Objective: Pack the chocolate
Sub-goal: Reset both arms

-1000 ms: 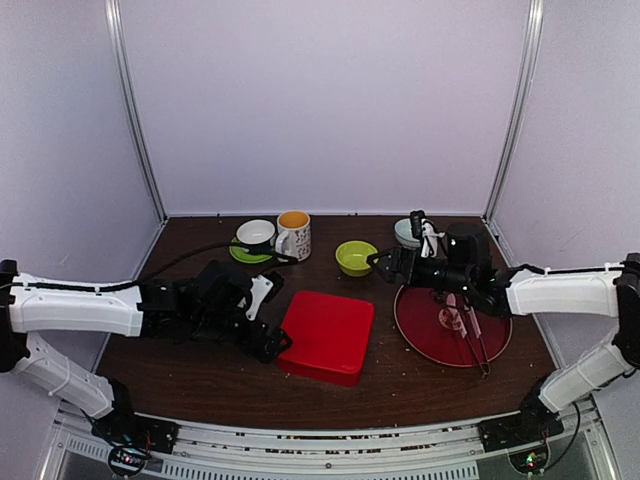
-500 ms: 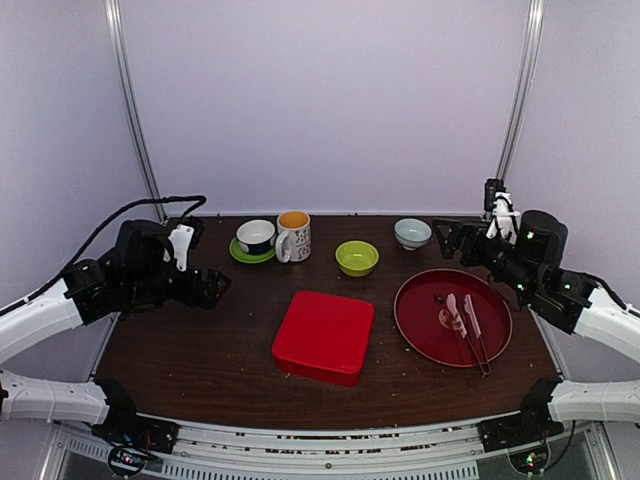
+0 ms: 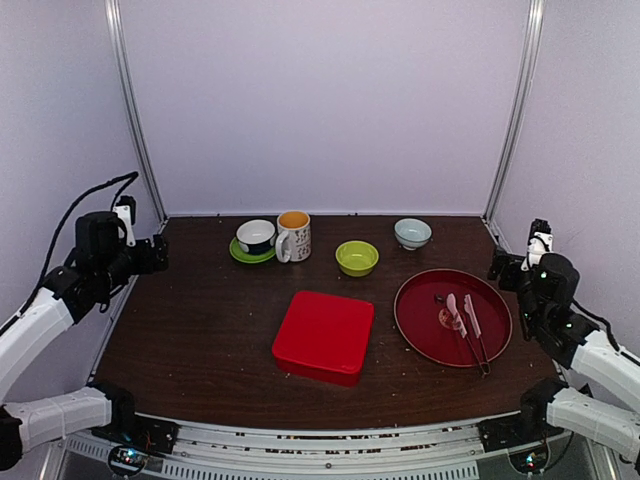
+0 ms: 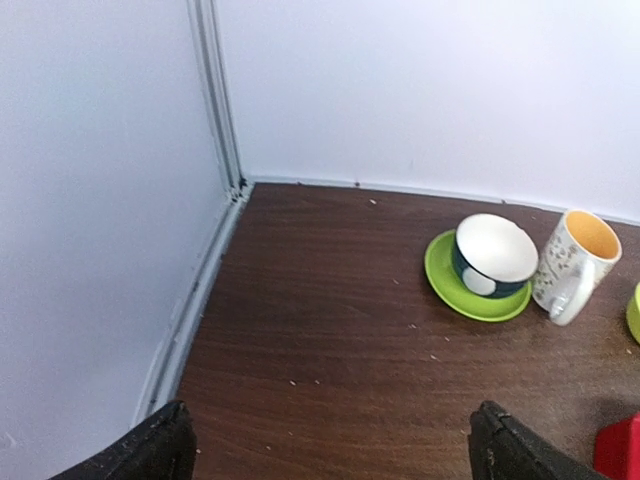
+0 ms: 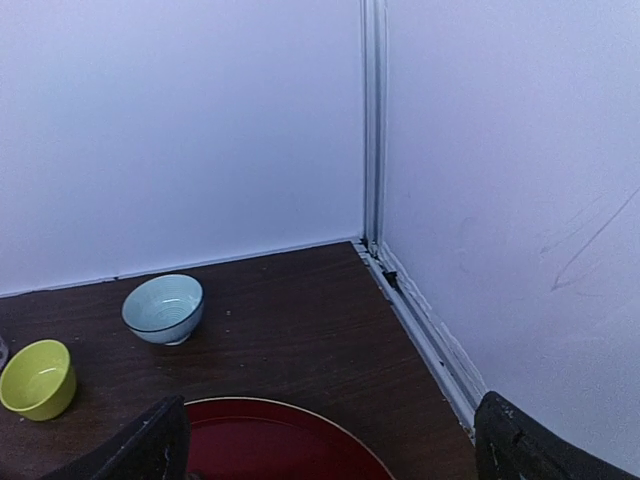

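Observation:
No chocolate shows in any view. A closed red box (image 3: 325, 335) lies at the table's middle. A round red tray (image 3: 420, 320) to its right holds pink-tipped tongs (image 3: 456, 318). My left gripper (image 3: 152, 254) is open and empty by the left wall, far from the box. In the left wrist view (image 4: 330, 455) its fingertips (image 4: 150, 450) stand wide apart over bare table. My right gripper (image 3: 500, 268) is open and empty by the right wall, beside the tray. In the right wrist view (image 5: 330, 450) it hovers over the tray's far rim (image 5: 300, 412).
Along the back stand a white cup on a green saucer (image 3: 256, 238), a patterned mug (image 3: 293, 235), a lime-green bowl (image 3: 357, 258) and a pale blue bowl (image 3: 412, 233). They also show in the wrist views: the cup (image 4: 490, 255), the mug (image 4: 575, 260), the blue bowl (image 5: 163, 308).
Both arms have drawn back from the middle. The left gripper left the red box for the left wall. The right gripper left the lime-green bowl for the right wall.

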Tool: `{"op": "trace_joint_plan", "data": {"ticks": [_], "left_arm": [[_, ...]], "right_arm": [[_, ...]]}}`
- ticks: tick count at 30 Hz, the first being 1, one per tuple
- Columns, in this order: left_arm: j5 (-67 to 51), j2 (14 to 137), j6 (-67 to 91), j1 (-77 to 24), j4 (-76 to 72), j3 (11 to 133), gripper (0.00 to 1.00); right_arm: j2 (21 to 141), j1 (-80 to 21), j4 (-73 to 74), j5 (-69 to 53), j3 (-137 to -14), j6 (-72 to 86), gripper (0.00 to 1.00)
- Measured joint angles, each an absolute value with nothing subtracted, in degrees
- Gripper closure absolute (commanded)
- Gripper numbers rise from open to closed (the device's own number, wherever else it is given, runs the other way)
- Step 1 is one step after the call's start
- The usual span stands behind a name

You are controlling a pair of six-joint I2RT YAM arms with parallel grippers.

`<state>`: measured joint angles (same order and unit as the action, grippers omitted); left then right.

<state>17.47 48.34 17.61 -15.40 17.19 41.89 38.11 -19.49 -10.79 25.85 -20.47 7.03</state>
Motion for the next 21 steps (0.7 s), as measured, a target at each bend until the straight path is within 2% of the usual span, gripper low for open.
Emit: {"op": "trace_joint_plan", "data": {"ticks": [4,6,10,15,21], "left_arm": [[21.5,48.3,12.6,-14.1,9.8,38.8,0.02],[22.8,49.4,9.6,-13.4,5.1,36.5,0.02],[23.0,53.0,6.2,-8.9,-3.4,31.5,0.02],[21.3,58.2,4.1,-3.3,-14.9,23.4,0.02],[18.1,66.1,1.5,-2.2,-25.5,22.1,0.02]], "right_arm": [[41.3,-16.1,-16.8,26.0,-17.3,4.5,0.08],[42.0,-15.2,-25.6,24.7,-11.7,1.7,0.1],[47.2,-13.3,-38.0,22.1,-4.3,-2.8,0.1],[53.7,-11.3,-47.3,17.0,-4.0,-4.7,0.09],[61.1,-8.4,-55.6,11.7,-4.3,-4.5,0.09]]}}
